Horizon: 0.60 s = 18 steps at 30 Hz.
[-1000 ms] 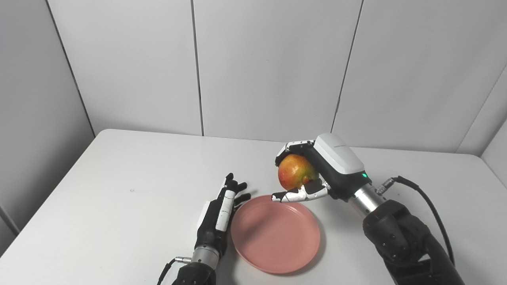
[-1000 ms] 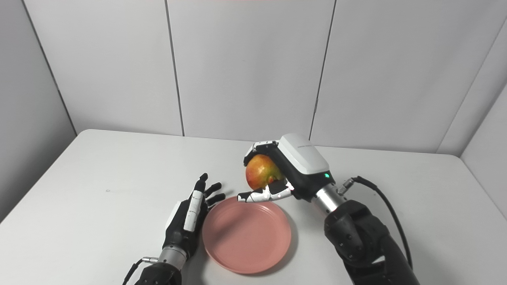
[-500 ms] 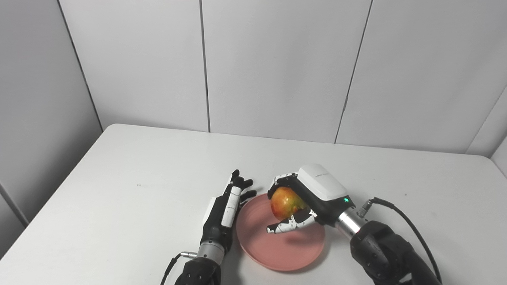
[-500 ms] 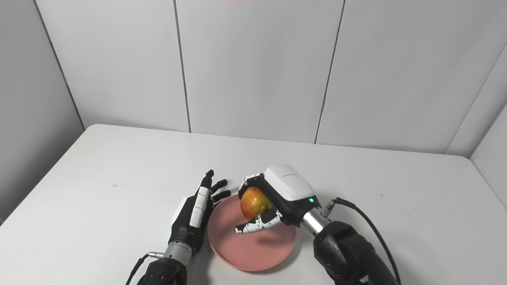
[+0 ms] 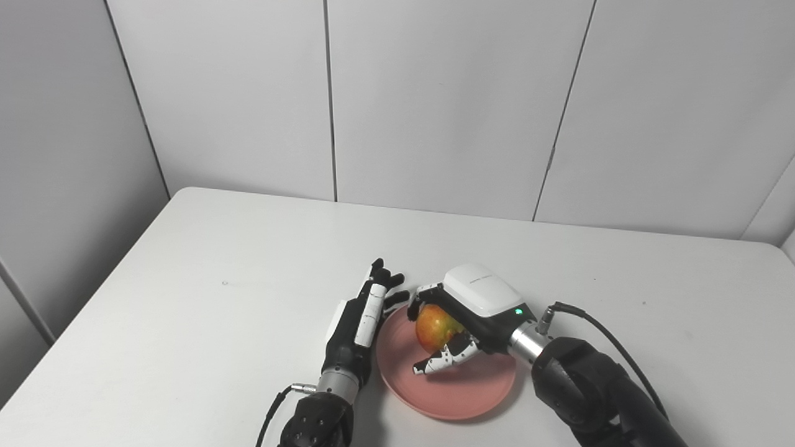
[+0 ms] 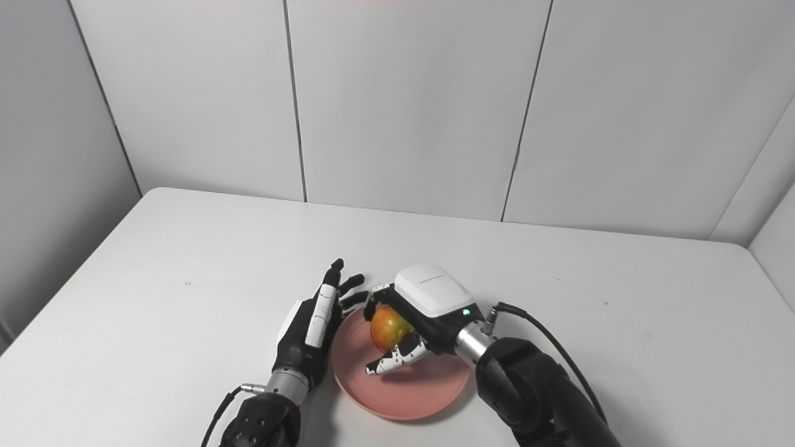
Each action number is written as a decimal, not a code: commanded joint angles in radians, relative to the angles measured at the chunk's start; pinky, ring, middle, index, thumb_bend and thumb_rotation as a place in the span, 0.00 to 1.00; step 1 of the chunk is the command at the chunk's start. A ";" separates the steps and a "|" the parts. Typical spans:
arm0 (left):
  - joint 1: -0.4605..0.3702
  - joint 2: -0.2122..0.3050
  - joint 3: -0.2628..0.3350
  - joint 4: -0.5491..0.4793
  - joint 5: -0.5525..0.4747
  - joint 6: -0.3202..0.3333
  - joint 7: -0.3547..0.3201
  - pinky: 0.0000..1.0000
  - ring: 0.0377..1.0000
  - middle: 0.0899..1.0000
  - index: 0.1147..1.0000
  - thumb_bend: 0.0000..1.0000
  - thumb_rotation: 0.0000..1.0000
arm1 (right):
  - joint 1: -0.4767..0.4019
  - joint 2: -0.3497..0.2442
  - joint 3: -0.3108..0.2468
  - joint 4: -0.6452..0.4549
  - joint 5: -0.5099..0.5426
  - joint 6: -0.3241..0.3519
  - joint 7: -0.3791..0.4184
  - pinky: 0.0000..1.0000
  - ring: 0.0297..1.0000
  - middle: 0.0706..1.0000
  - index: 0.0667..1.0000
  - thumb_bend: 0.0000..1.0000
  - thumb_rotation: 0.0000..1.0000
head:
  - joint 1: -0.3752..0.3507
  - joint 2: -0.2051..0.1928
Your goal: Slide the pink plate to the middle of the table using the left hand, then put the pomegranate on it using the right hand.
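The right hand [image 5: 463, 313] covers the top and right side of the pomegranate [image 5: 435, 328], so only its left face shows. Whether the fruit touches the plate [image 5: 459, 397] cannot be told; its underside is hidden behind the thumb. The hand and fruit hide the plate's far rim and part of its floor. The left hand [image 5: 357, 326] stands on edge against the plate's left rim; its palm is turned away, and contact with the rim cannot be confirmed. Both forearms are cut off by the bottom edge.
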 commanded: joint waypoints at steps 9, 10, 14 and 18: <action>-0.045 -0.007 0.000 -0.003 0.009 -0.023 0.005 0.79 0.81 0.86 1.00 0.97 0.98 | -0.073 -0.007 -0.009 0.012 -0.002 -0.040 -0.009 0.32 0.38 0.41 0.53 0.49 0.30 | -0.006 0.004; -0.045 -0.007 0.000 -0.004 0.009 -0.021 0.005 0.79 0.81 0.87 1.00 0.98 0.98 | -0.073 -0.008 -0.009 0.012 -0.005 -0.040 -0.010 0.31 0.36 0.40 0.51 0.49 0.30 | -0.006 0.004; -0.046 -0.009 0.004 -0.005 0.001 -0.021 0.004 0.79 0.82 0.87 1.00 0.98 0.97 | -0.071 -0.014 -0.003 0.014 -0.038 -0.048 -0.039 0.29 0.34 0.39 0.48 0.53 0.30 | -0.006 0.004; -0.046 -0.011 0.007 -0.005 0.001 -0.020 0.006 0.79 0.83 0.87 1.00 0.98 0.97 | -0.063 -0.017 -0.008 0.022 -0.054 -0.071 -0.082 0.34 0.39 0.43 0.47 0.58 0.40 | -0.006 0.004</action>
